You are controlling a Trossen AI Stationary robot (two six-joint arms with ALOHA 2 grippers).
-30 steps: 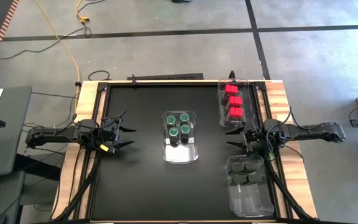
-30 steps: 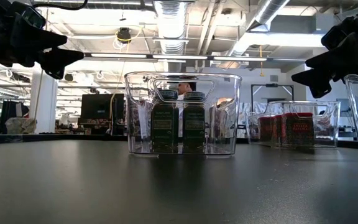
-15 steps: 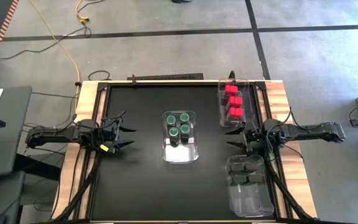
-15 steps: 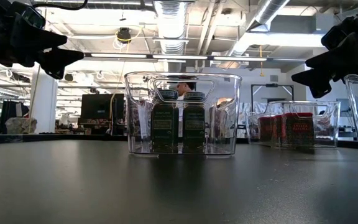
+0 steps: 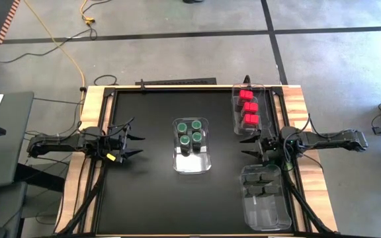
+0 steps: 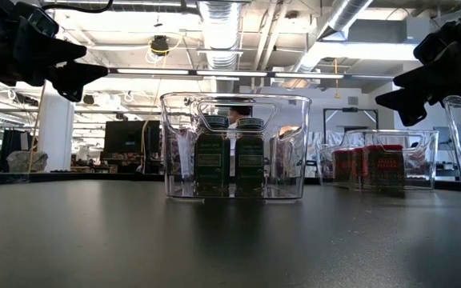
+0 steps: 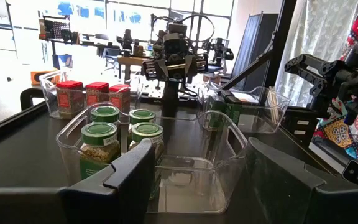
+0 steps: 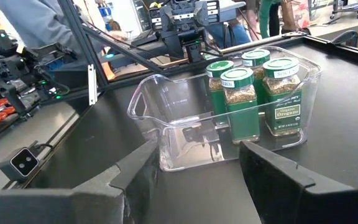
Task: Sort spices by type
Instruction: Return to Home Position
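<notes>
Jaws wide, empty: left gripper [image 5: 136,146] at tabletop's left edge, right gripper [image 5: 245,145] at right edge. Jar [image 8: 281,96] reads "Oregano"; black cans' [image 7: 224,112] labels unreadable.

Three bins stand on the table [image 5: 144,192]. The middle bin [image 5: 192,164] stands in the middle of the table, and four jars [image 5: 190,132] stand close together in its back half. The far bin [image 5: 262,99] stands at the back right corner, with the boxes [image 5: 248,109] in a row inside it. The near bin [image 5: 268,211] stands at the right edge near the front corner, and the cans [image 5: 260,182] sit in its back part. The left gripper [image 5: 139,146] hangs above the left side of the table, well apart from the middle bin. The right gripper [image 5: 245,147] hangs above the right side, between the far bin and the near bin.
</notes>
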